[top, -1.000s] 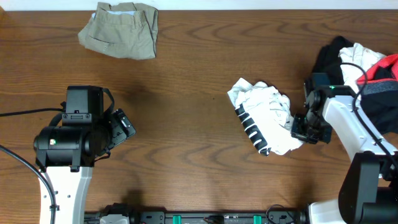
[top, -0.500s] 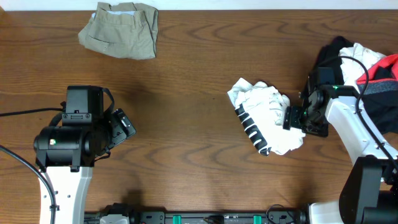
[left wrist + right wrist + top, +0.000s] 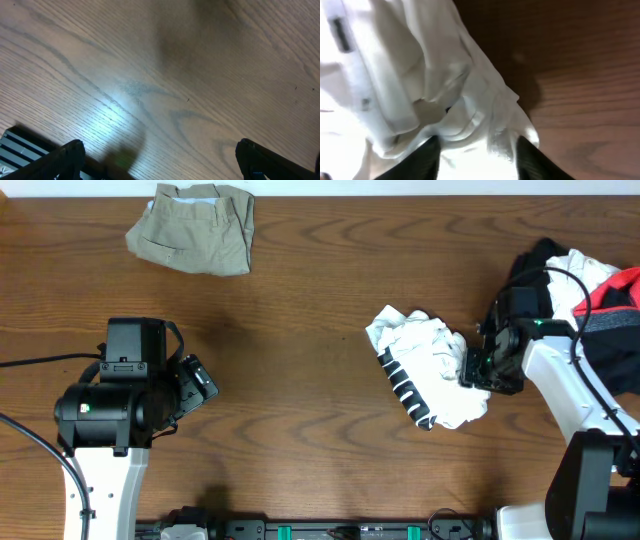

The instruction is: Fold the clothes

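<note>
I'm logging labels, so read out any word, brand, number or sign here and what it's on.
No text can be read.
Crumpled white fabric top: a small dark rectangular mark, too blurred to read.
Folded khaki fabric garment: nothing.
Brown wooden table: nothing.

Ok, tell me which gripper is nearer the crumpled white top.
Right. The right gripper is at the white top, on its right edge, fingers either side of its fabric. The left gripper is far off across the table.
</note>
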`<state>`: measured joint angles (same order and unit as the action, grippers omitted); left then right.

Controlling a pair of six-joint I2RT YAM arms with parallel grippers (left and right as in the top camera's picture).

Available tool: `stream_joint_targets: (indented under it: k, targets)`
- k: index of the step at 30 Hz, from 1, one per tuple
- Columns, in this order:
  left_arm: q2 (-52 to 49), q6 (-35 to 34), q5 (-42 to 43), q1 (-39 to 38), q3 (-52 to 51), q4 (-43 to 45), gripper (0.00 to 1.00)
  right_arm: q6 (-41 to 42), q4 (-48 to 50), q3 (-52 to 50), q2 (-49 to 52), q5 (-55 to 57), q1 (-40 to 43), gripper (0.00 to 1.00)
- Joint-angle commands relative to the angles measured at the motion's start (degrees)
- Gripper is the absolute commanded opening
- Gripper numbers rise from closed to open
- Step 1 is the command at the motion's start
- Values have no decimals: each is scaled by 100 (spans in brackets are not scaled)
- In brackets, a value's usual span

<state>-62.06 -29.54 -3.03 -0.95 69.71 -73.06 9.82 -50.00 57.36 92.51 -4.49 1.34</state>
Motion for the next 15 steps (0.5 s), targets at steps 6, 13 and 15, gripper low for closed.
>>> stream_joint_targets:
  k: [6, 13, 15]
  targets:
    - [-11, 83, -66, 28, -39, -2, 98, 243, 702, -824, -46, 177, 98, 10]
    - [-11, 83, -66, 28, -39, 0, 98, 455, 417, -546, -48, 328, 175, 1]
    - [-11, 83, -68, 28, -39, 0, 98, 516, 190, -374, -48, 481, 175, 1]
